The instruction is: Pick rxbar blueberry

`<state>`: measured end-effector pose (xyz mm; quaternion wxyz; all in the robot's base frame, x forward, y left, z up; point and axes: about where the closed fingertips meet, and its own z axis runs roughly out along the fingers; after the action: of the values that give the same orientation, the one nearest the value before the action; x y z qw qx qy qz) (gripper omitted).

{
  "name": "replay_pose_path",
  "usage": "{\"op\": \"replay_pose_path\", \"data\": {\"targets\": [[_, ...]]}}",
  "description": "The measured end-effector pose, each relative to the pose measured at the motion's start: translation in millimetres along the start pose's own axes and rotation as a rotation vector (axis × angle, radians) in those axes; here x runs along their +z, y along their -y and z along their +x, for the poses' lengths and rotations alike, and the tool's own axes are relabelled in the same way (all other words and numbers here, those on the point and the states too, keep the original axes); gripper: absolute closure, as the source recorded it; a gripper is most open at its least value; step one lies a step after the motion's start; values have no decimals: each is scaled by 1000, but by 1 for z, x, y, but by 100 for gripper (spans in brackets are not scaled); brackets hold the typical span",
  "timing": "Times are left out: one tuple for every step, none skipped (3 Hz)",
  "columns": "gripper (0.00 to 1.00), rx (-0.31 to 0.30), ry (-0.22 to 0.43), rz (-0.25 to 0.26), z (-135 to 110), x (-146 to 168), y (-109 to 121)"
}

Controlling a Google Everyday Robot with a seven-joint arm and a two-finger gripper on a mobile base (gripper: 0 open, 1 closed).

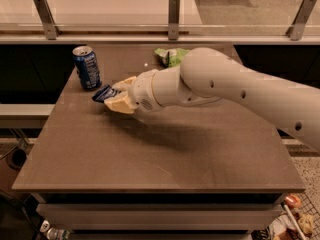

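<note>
The rxbar blueberry (103, 93), a flat bar in a dark blue wrapper, is held between the cream fingers of my gripper (119, 94) at the left middle of the brown table (160, 149). The bar's left end sticks out of the gripper and seems lifted a little off the table top. My white arm (235, 89) reaches in from the right and hides the rest of the bar.
An upright blue soda can (86, 67) stands just left and behind the gripper, close to the bar. A green snack bag (170, 56) lies at the back, partly behind my arm. A glass railing with metal posts (173, 16) runs behind the table.
</note>
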<state>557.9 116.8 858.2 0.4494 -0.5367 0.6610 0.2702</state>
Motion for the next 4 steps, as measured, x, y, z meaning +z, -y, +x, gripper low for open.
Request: {"op": "replay_pose_path", "data": {"targets": [[100, -48, 20, -2, -15, -11, 6], [100, -97, 61, -16, -27, -22, 15], [100, -130, 96, -24, -37, -33, 22], [100, -186, 136, -19, -56, -56, 27]]}}
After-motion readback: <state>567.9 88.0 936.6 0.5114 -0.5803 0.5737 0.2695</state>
